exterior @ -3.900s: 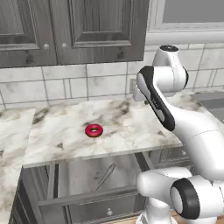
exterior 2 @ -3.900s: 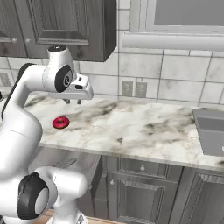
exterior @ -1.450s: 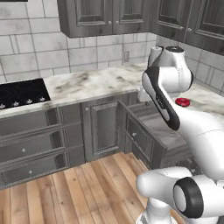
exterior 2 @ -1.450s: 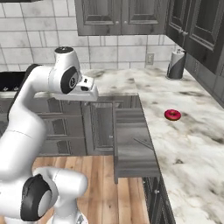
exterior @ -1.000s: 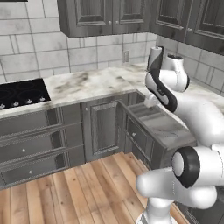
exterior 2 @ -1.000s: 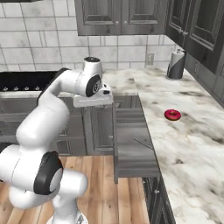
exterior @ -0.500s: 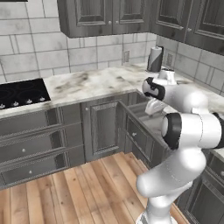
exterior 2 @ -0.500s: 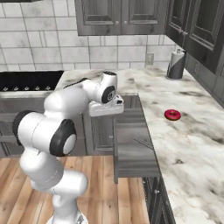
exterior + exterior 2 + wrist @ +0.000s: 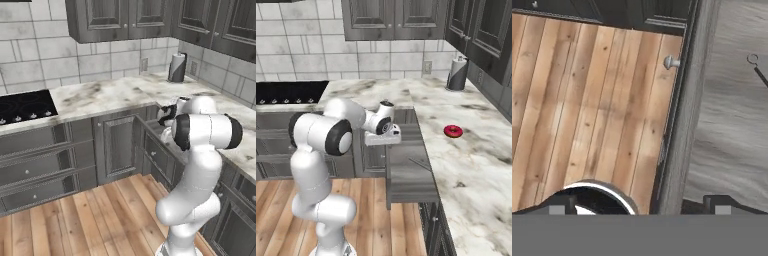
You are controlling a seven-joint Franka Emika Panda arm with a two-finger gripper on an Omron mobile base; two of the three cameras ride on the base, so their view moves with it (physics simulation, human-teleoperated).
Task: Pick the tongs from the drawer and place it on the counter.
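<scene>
The dark grey drawer point(image 9: 408, 175) stands pulled out from under the white marble counter point(image 9: 476, 170). On its lighter grey floor lie the thin silver tongs point(image 9: 420, 164). In the hand view the tongs' ringed end point(image 9: 758, 71) shows at the right edge, and the drawer's front rim point(image 9: 682, 125) with its round knob point(image 9: 671, 62) runs up the middle. My gripper point(image 9: 383, 142) hangs open over the drawer's front edge, left of the tongs and apart from them. Its fingertips point(image 9: 719, 203) stand wide apart with nothing held. In the left base view the gripper point(image 9: 165, 116) sits above the drawer point(image 9: 156, 156).
A red donut point(image 9: 453, 131) lies on the counter right of the drawer. A dark cylinder point(image 9: 457, 74) stands in the far counter corner. A black cooktop point(image 9: 22, 106) is at the left. Closed cabinets hang above; wooden floor point(image 9: 587, 100) lies in front of the drawer.
The base drove to a new spot, so the whole scene shifted. Since then the arm has swung down, bringing the hand from above the counter's edge to the open drawer's front.
</scene>
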